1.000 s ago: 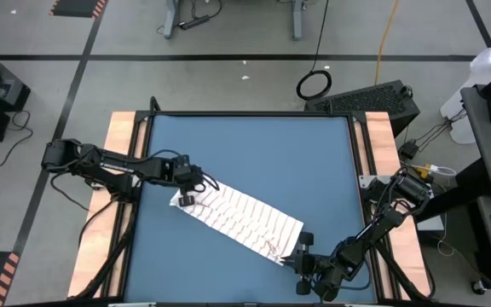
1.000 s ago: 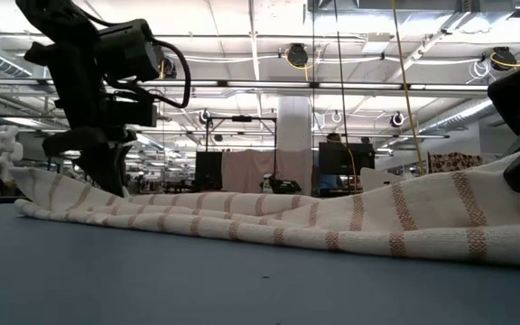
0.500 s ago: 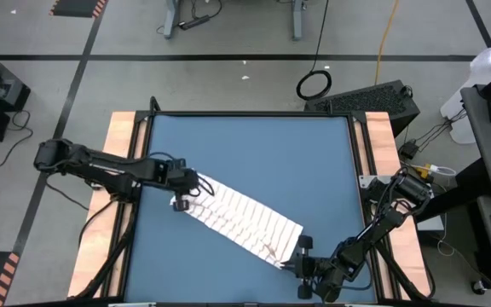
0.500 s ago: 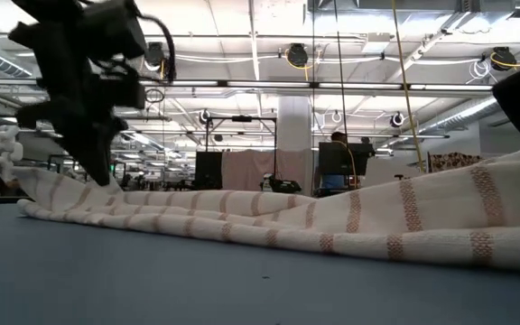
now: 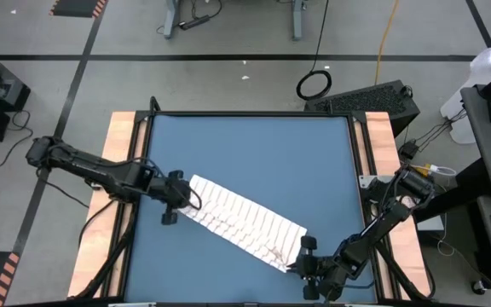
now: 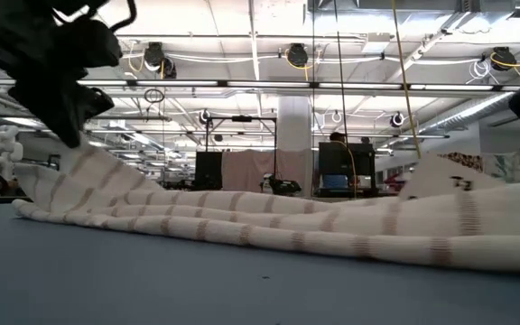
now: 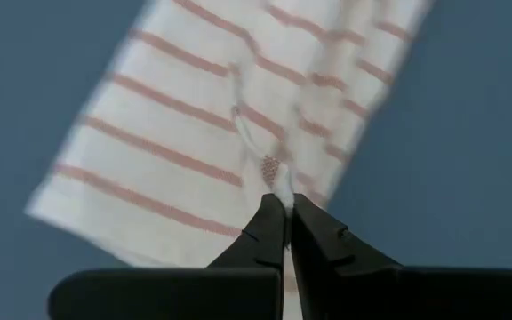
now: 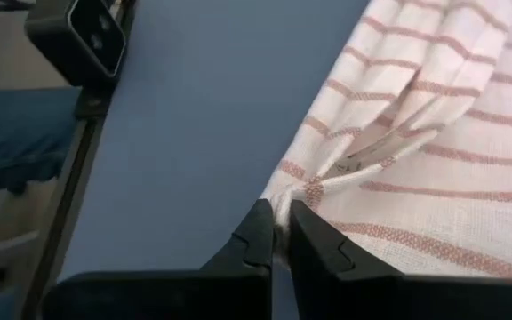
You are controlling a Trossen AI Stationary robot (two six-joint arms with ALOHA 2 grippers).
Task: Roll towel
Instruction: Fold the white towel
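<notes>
**Both arms pinch opposite ends of the striped towel on the blue tabletop**

Nearest the front edge of the tabletop (image 5: pixel 254 145), the right gripper (image 5: pixel 299 264) sits low at the towel's near right corner. In the right wrist view its two dark fingers (image 8: pixel 254 233) are closed tight on a bunched bit of the cloth's edge, with the fabric gathered into small folds just ahead of the tips. A small black camera box (image 8: pixel 83 40) sits on the table's rim beyond the blue surface.

The towel (image 5: pixel 241 220) lies as a long narrow band running diagonally across the near half of the tabletop, from that near right corner up toward the left side. It is white with thin reddish stripes crossing its width. In the low view it stretches across the whole picture as a rumpled, layered strip, mostly resting on the surface, with its left end drawn upward off the tabletop.

At the far left end of the band, the left gripper (image 5: pixel 177 198) holds the towel's other end. The left wrist view shows its fingers (image 7: pixel 269 227) pressed together on a thin raised pleat of cloth, the striped fabric spreading out below and beyond them over the blue surface. In the low view this gripper hangs above the lifted end.

Beyond the table lie a grey floor, a dark keyboard (image 5: pixel 365 98), and a coiled cable (image 5: pixel 314 84).
</notes>
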